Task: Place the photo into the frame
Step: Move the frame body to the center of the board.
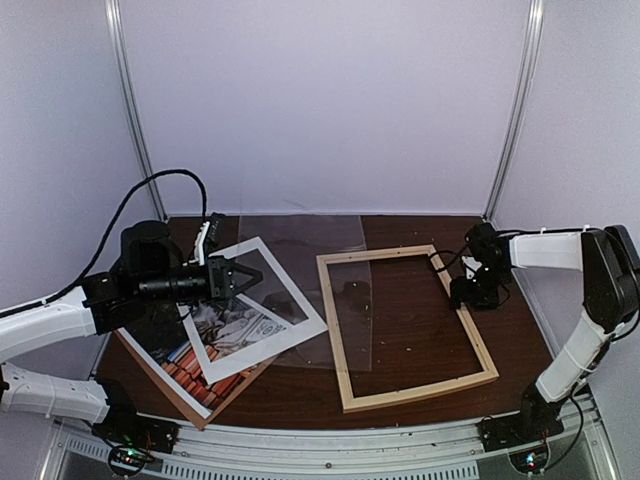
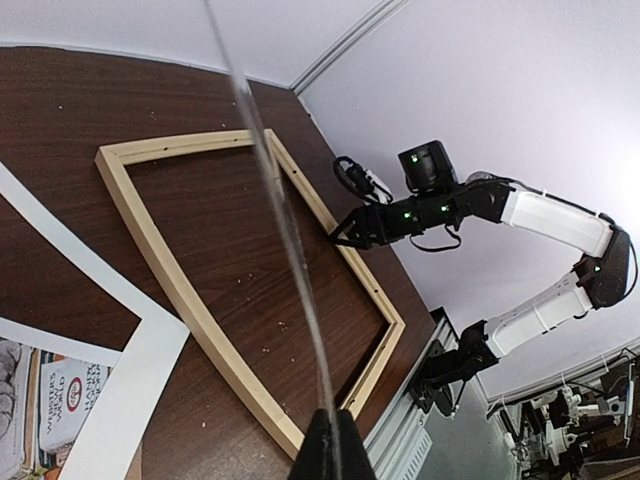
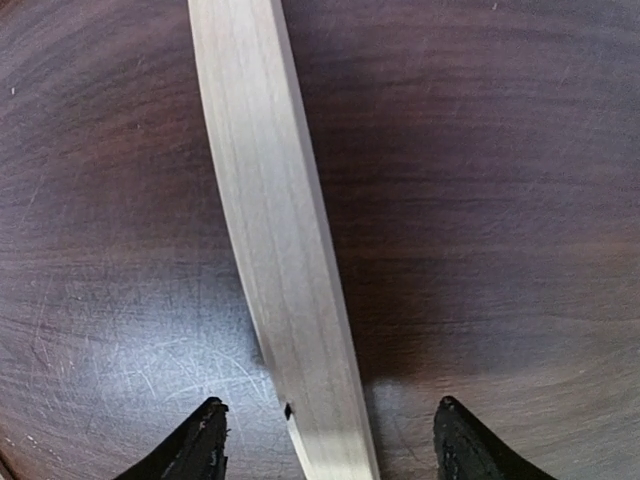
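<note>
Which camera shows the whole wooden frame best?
Top external: all four rails of the frame lie in sight. Left wrist shows most of it, obliquely; right wrist shows just one rail close up.

Open room inside the frame
Right rail straddled by the right gripper, jaws apart; left rail crossed by a clear pane pinched in the left gripper; white mat just left of it.

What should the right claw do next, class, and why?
Probably close on the right rail of the frame to steady it: the right claw is open astride that rail, while the left claw holds a clear sheet angled toward the frame.
</note>
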{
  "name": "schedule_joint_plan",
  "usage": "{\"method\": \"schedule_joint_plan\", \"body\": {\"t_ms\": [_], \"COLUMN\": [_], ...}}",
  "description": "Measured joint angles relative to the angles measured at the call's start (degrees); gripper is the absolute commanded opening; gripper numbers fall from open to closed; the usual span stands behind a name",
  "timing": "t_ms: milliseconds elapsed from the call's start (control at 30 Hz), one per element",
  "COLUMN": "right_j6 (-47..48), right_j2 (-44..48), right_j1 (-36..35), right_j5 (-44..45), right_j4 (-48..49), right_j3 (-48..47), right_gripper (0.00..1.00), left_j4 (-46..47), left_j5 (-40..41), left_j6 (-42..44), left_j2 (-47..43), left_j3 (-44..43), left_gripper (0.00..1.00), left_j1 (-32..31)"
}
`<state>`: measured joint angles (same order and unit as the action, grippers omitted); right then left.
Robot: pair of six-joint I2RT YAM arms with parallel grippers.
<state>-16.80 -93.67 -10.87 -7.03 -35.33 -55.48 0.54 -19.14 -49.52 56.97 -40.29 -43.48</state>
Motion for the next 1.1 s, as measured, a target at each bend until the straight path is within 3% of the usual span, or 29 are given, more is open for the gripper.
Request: {"method": "schedule_joint_plan", "body": {"t_ms": [200,433,833,1100], "right_j6": [-0.55,-3.15,-11.30,-11.21], "right_j2": [-0.09,1.86,6.93,7.52], "right_j1": [0.00,-1.03,-10.40,-9.73], "right_j5": [-3.72,-6.19,-7.08,-6.01], "right_j4": [2.97,7.17,9.51,8.11], "right_j3": [3.37,6.47,11.41,10.32], "right_gripper": [0.60,0.58,0.65,0.75], "left_j4": [1.07,1.44,1.77,3.98], "left_j5": [-1.16,-1.42,-2.45,-3.65], "left_j6": [-0.48,-1.16,-1.40,-2.67], "left_j2": [0.15,0.31,2.23,5.64], "left_j3": [-1.14,-3.72,-5.38,-6.51], "left_gripper": [0.00,0.00,0.00,0.00], "left_j1": [0.00,0.00,0.00,-1.27]}}
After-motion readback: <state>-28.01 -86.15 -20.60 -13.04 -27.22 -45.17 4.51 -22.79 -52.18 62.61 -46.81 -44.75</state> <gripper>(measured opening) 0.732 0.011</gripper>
